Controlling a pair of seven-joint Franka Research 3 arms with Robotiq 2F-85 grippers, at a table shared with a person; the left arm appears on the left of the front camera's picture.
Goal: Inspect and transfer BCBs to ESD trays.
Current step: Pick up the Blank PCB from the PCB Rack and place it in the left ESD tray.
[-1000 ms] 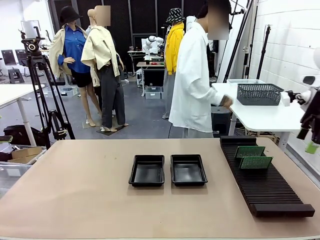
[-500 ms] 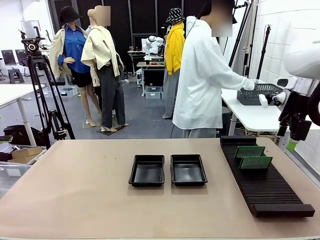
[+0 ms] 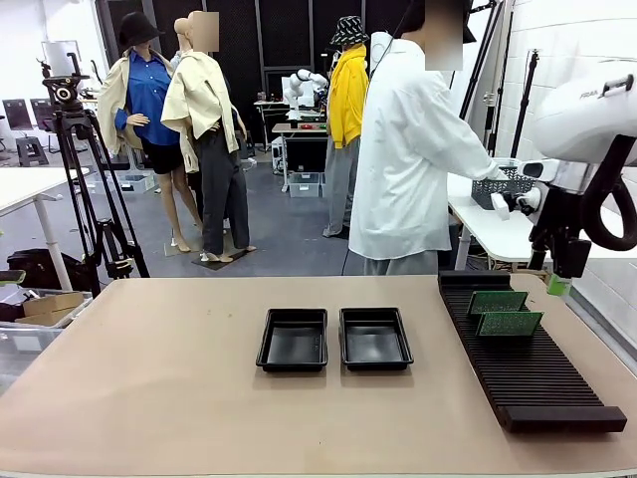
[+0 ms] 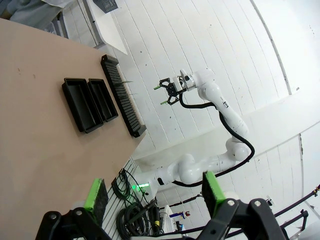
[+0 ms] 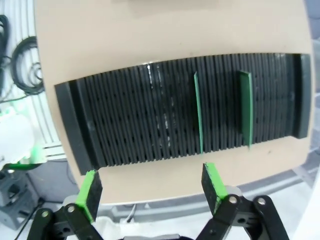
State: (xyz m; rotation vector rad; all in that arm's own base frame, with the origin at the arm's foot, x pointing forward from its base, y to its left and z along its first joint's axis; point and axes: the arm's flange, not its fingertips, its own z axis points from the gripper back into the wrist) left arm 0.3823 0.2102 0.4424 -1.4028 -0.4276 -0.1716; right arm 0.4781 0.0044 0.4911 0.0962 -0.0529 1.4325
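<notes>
Your left fingers (image 4: 95,199) are spread wide with nothing between them. They hang high above the counter (image 3: 149,378), and the two ESD trays (image 3: 295,313) lie far ahead of them, side by side, with nothing in them. No risk on that side unless that arm swings in while the other one works.

The two BCBs (image 3: 498,301) are well apart from the trays. They stand on edge in the slotted rack (image 5: 150,120), a few slots apart, straight ahead of your right fingers (image 5: 212,186). Those fingers are also fully open and hold nothing.

The trouble lies here. One board sits just inside the line of one pad and the other just outside it, so neither is centred in the gap. If you descend like this, I judge that a pad could land on a board's top edge, or knock the second board when the fingers close. The boards are thin and seen edge-on, so a skewed pinch could twist one in its slot or jam it against the ribs.

The right arm's white casing (image 3: 587,115) carries a small dark wordmark that is too small to read with confidence. No print can be made out on the boards.
</notes>
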